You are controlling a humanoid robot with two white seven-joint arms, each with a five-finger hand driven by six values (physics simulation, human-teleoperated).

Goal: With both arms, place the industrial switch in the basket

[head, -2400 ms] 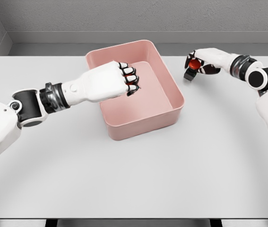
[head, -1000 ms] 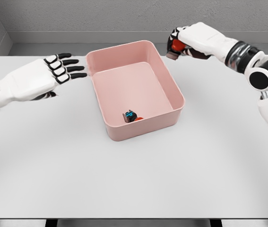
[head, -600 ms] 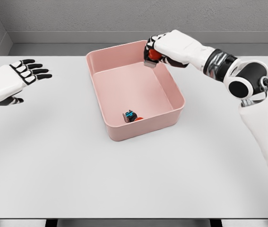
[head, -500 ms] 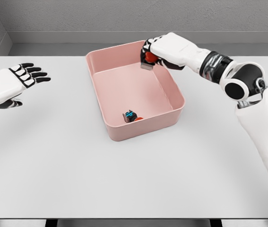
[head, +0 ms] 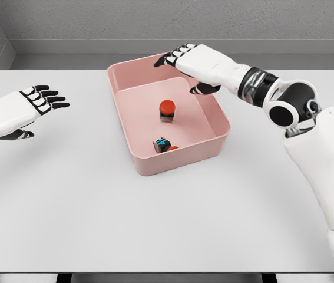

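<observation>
A pink basket (head: 217, 115) stands at the table's middle back. Inside it are two industrial switches: one with a red button on a dark base (head: 167, 110) near the basket's centre, and one lying on its side (head: 163, 144) against the near wall, showing a blue mark and a bit of red. My right hand (head: 185, 63) hovers over the basket's far edge, fingers spread, holding nothing. At the far left of the table my left hand (head: 34, 101) hangs open, well apart from the basket.
The grey table (head: 167, 218) stretches wide around the basket. A grey wall runs behind the table's far edge.
My right hand carried the red-button switch over the basket and let go of it; the switch now sits inside. The left hand released its switch earlier and drew back to the left.
</observation>
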